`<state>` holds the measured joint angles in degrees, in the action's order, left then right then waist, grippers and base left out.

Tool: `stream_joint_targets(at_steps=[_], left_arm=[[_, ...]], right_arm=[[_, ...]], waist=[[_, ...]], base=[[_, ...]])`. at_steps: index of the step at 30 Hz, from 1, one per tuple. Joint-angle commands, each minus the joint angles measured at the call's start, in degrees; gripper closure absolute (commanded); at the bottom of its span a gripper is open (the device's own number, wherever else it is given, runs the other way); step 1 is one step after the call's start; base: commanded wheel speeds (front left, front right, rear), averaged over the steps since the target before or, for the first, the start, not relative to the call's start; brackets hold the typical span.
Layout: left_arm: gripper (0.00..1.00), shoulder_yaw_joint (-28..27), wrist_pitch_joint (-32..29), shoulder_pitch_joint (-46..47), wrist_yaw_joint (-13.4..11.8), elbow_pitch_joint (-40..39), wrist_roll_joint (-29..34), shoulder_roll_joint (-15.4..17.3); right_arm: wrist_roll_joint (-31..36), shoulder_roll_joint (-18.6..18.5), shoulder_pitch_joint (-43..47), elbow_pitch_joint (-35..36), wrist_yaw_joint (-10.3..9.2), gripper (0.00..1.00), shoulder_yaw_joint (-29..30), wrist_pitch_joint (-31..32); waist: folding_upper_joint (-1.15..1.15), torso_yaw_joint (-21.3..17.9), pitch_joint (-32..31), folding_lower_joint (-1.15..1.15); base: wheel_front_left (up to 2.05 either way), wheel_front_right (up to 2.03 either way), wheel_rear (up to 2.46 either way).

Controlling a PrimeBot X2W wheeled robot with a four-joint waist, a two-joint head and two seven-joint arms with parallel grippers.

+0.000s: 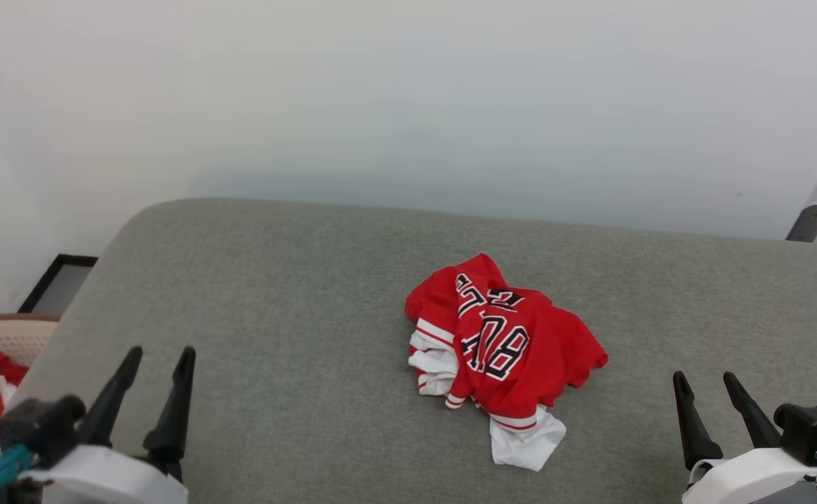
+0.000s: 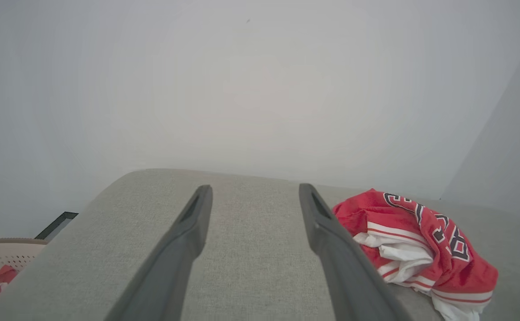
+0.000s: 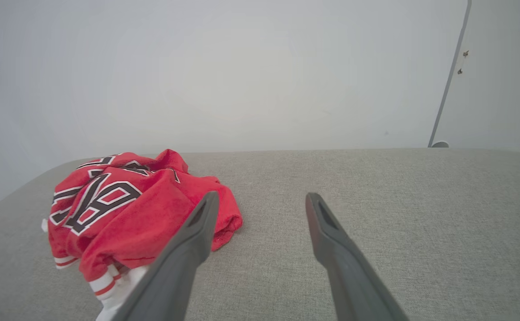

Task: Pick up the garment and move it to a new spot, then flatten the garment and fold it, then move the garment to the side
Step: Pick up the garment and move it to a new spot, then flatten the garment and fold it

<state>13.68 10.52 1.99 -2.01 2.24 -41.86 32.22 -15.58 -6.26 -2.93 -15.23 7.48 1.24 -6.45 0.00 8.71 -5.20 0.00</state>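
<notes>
crumpled red jersey t-shirt (image 1: pixel 513 350) lies central on the worktop (image 1: pixel 275 294), not yet picked up; left claw (image 1: pixel 161 351) at seven o'clock and right claw (image 1: pixel 703 378) at five flank it, both released, ready to reach.

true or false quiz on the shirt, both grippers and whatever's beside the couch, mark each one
1. The garment lies bunched up on the grey cushion. True.
2. The left gripper is shut on a sleeve. False: it is open, apart from the garment and holding nothing.
3. The right gripper is open and empty. True.
4. The garment is folded flat. False: it is crumpled, with white sleeves sticking out.
5. A pale basket on the robot's left holds red cloth. True.
</notes>
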Motion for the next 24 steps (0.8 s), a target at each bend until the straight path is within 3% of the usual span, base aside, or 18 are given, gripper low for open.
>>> stream_joint_targets(at_steps=[1, 16, 24], left_arm=[[0.0, -0.32, 0.91, -1.06, 0.46, 0.2, -0.32, -0.19], [0.0, -0.98, 2.29, -0.9, 1.56, 1.39, -0.9, 0.29], [0.0, -0.86, 1.56, 0.37, 1.12, 0.92, -1.3, 0.19]], right_arm=[[-0.32, 0.04, 0.59, 0.41, 0.02, 0.0, -0.08, 0.21], [-0.07, 0.42, 1.73, 1.92, 0.02, 0.0, -0.14, 0.76], [-2.34, 0.26, 1.95, 3.17, 0.02, 0.0, -3.96, 4.69]], waist=[[0.0, 0.64, 0.17, 0.0], [0.0, 1.21, 1.22, 0.0], [0.0, 1.55, 1.85, 0.0]], base=[[0.0, 0.0, 0.0], [0.0, 0.0, 0.0], [0.0, 0.0, 0.0]])
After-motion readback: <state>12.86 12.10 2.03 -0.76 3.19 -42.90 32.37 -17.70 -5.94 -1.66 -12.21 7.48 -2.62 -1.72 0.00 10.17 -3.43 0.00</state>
